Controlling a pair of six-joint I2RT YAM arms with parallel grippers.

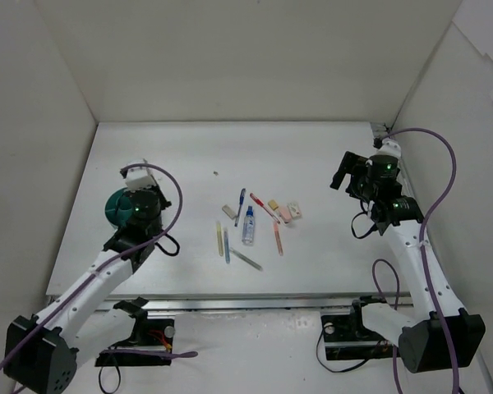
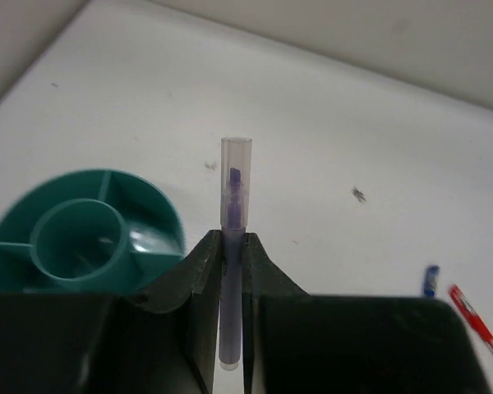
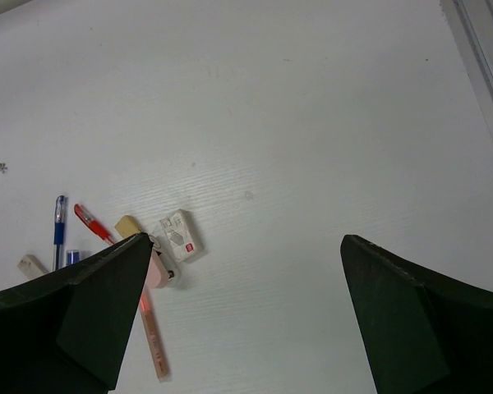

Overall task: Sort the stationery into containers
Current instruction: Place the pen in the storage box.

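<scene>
the stationery lies mostly in a loose cluster at the middle of the white table [image 1: 312, 156], seen from above: a dark blue pen [image 1: 241, 205], a white tube with a blue cap [image 1: 248, 226], a red pen [image 1: 264, 207], a salmon-pink pencil [image 1: 278, 239], a pale yellow pen [image 1: 219, 239], a light blue pen [image 1: 227, 247] and a grey pen [image 1: 246, 260]. four small erasers sit on the far side: a greyish eraser [image 1: 229, 211], a tan eraser [image 1: 273, 203], a pink eraser [image 1: 285, 214] and a white eraser [image 1: 294, 210]. well to the left stands the round teal plastic bowl [image 1: 111, 209], with the left gripper [image 1: 138, 201] hanging at its right edge. the right gripper [image 1: 342, 174] is raised on the right, well apart from the cluster.

from the left wrist, the left gripper [image 2: 232, 246] is pinched on a translucent purple pen [image 2: 235, 176] with a clear cap, which juts past the fingertips over bare table, to the right of the bowl. the bowl has a smaller teal cylinder [image 2: 78, 234] at its centre, and dividers split the ring around it into compartments.

from the right wrist, the right gripper [image 3: 246, 242] is spread wide with nothing between its fingers. to its left lie the white eraser, printed in red, the tan one just beside it, the pink one partly behind a finger, and the red and dark blue pens.
</scene>
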